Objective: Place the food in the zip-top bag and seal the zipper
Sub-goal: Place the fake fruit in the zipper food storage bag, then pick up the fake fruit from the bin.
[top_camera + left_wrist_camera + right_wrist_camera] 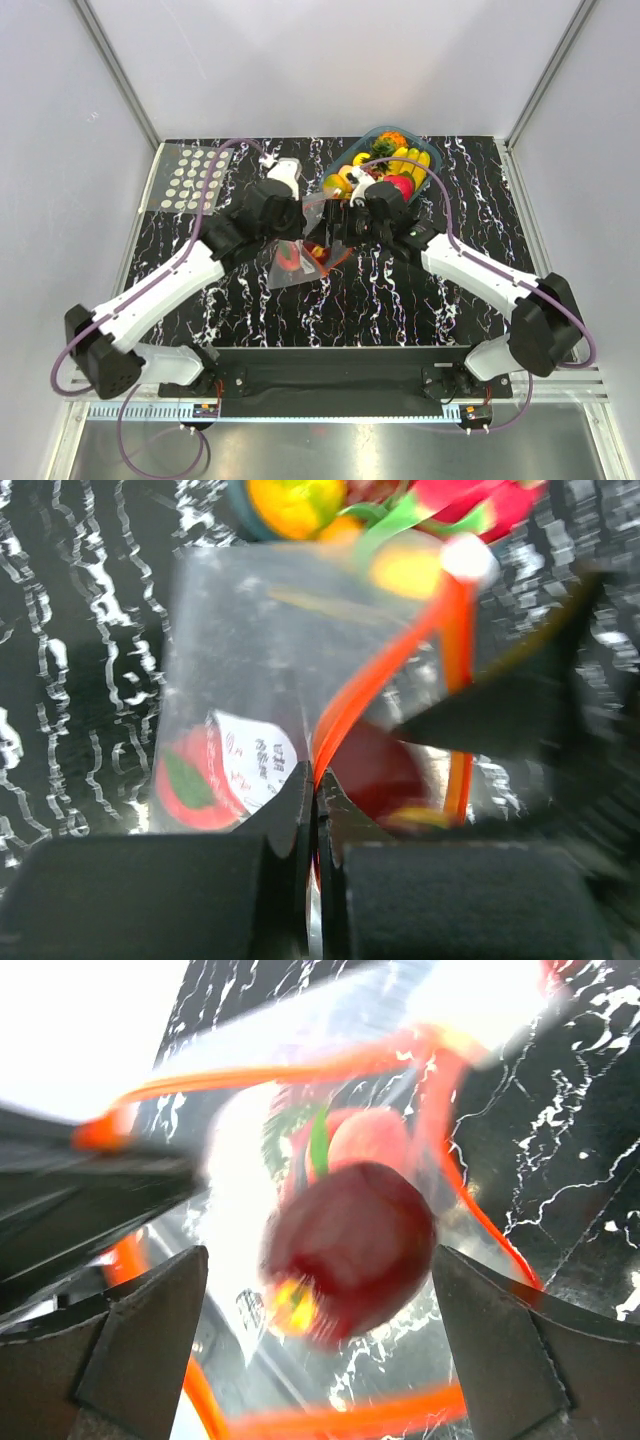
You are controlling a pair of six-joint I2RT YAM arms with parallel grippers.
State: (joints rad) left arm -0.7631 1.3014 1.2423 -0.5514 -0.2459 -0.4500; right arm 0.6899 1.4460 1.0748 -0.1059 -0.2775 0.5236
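1. Across the middle of the top view, the black marbled worktop [420, 300] carries everything, and both arms reach to its centre.
2. Upper centre, the teal tray [368, 137] holds more toy fruit in yellow, orange and red, so the filling looks only partly done.
3. Just below and left of the tray, the clear bag [290, 268] lies with its mouth lifted toward the tray. A red fruit [185, 780] with a green leaf is already inside.
4. Centre of the right wrist view, a dark red fruit [350, 1250] is blurred and framed by the loop of the bag's mouth. Whether it has landed in the bag or hangs above it, I cannot tell.
5. The zipper [370, 680] is an orange strip running up from the bottom centre of the left wrist view, its two sides apart.
6. The left fingers [315, 800] are pinched on one side of the zipper, holding the mouth up.
7. The right fingers [318, 1260] stand wide on either side of the dark red fruit, touching nothing visible.
8. To do this step well, I judge: keep the left pinch firm and the mouth taut, draw the right fingers straight back without snagging the zipper, and seal only once the tray is emptied.
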